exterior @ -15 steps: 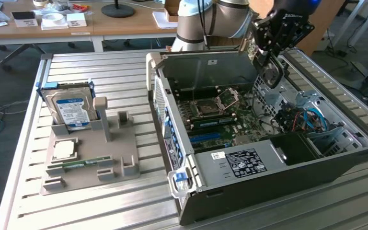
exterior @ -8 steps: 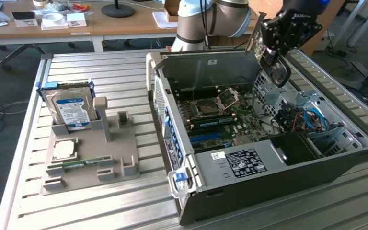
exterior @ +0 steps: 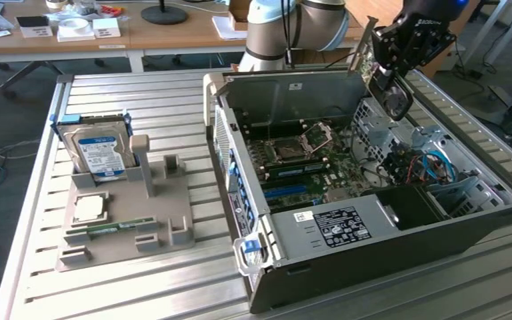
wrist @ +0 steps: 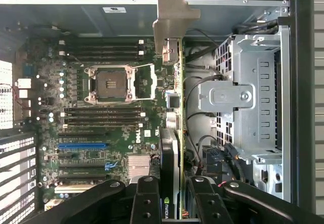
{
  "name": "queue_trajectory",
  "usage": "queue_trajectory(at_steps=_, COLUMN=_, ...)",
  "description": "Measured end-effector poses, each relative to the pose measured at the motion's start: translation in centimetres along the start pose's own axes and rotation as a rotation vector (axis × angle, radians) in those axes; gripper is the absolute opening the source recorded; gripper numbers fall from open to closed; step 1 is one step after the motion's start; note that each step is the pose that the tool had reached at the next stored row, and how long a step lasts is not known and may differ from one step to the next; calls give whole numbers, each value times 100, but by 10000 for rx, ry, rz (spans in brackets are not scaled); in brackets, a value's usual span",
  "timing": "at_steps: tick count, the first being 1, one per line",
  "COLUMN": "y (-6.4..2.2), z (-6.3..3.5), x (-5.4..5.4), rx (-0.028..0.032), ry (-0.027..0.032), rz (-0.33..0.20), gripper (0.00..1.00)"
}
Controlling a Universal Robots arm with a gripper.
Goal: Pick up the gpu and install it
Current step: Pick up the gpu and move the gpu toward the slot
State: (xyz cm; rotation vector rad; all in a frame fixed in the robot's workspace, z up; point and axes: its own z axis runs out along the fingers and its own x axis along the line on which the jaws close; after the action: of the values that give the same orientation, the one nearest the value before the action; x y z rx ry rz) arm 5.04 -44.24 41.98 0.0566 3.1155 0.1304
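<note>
The gpu (exterior: pixel 396 99) hangs above the far right corner of the open computer case (exterior: pixel 399 227), with my gripper (exterior: pixel 389 70) shut on it. In the wrist view the gpu (wrist: pixel 178 107) appears edge-on: a thin green board with its pale metal bracket (wrist: pixel 172 16) at the far end, pinched between my black fingers (wrist: pixel 147 198). My gripper (wrist: pixel 176 203) holds it by the metal drive cage, away from the empty processor socket (wrist: pixel 114 84). The blue expansion slot (wrist: pixel 83 145) lies off to the side of the card, apart from it.
A grey fixture tray (exterior: pixel 123 213) on the slatted table holds the blue-labelled hard drive (exterior: pixel 101 150), a processor (exterior: pixel 90 208) and a memory stick (exterior: pixel 114 229). Inside the case, a metal drive cage (wrist: pixel 243 92) and cables (exterior: pixel 429 167) stand close to the card.
</note>
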Motion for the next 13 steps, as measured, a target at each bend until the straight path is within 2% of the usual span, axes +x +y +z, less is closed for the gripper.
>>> queue_trajectory(at_steps=7, y=-1, z=3, x=0, rx=1, ry=0, rz=0, gripper=27)
queue_trajectory(at_steps=13, y=-5, z=62, x=1, rx=2, ry=0, rz=0, gripper=27)
